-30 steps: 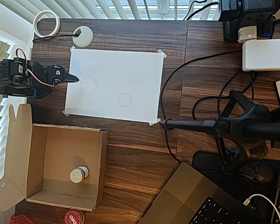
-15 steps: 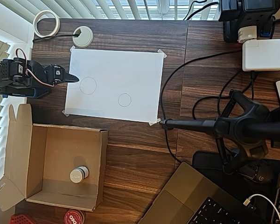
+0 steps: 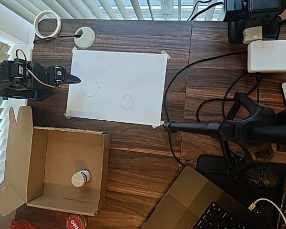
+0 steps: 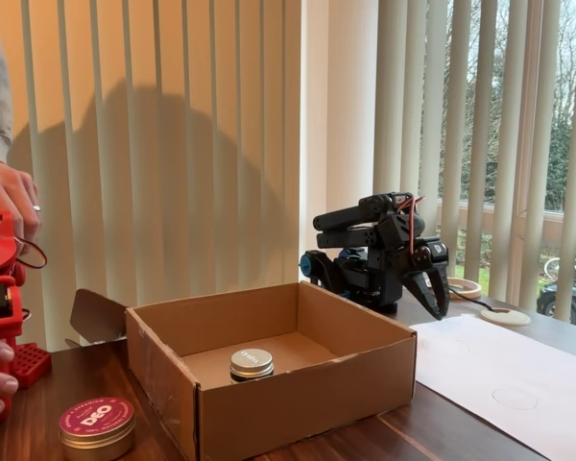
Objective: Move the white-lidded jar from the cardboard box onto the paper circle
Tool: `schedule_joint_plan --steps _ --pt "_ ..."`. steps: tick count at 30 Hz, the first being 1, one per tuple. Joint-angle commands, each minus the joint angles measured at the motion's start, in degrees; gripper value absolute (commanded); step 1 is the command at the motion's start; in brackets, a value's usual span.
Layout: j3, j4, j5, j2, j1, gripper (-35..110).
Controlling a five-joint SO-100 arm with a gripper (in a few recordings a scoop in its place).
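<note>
Now jar [image 3: 80,178] sits in box [image 3: 38,164]; hand [image 3: 75,79] shut nr paper edge

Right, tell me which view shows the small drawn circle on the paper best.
The overhead view. It looks straight down, so the small circle shows as a full round outline on the white paper, right of the larger circle. In the fixed view the small circle is a faint, flattened oval seen from low down.

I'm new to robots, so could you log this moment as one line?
white-lidded jar: in cardboard box | paper circle: empty | gripper: shut, folded at paper's edge
</note>
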Motion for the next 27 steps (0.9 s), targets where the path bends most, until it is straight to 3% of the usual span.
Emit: schedule_joint_plan --steps 1,5,7,9,16,20,27 --pt "-2.55 0.88 -0.35 3.69 -0.26 0" --pt "-2.55 0.88 -0.44 3.69 -0.35 1" --pt "-2.55 0.88 -0.53 3.69 -0.35 21" --pt "-2.55 0.88 -0.62 3.69 -0.35 32" --pt "-2.64 -0.7 -3.43 3.52 -0.09 36" --pt "-9.32 -7.65 -12.74 -3.52 2.81 39" --pt "-41.31 -15.91 -37.53 -30.85 14.33 40"
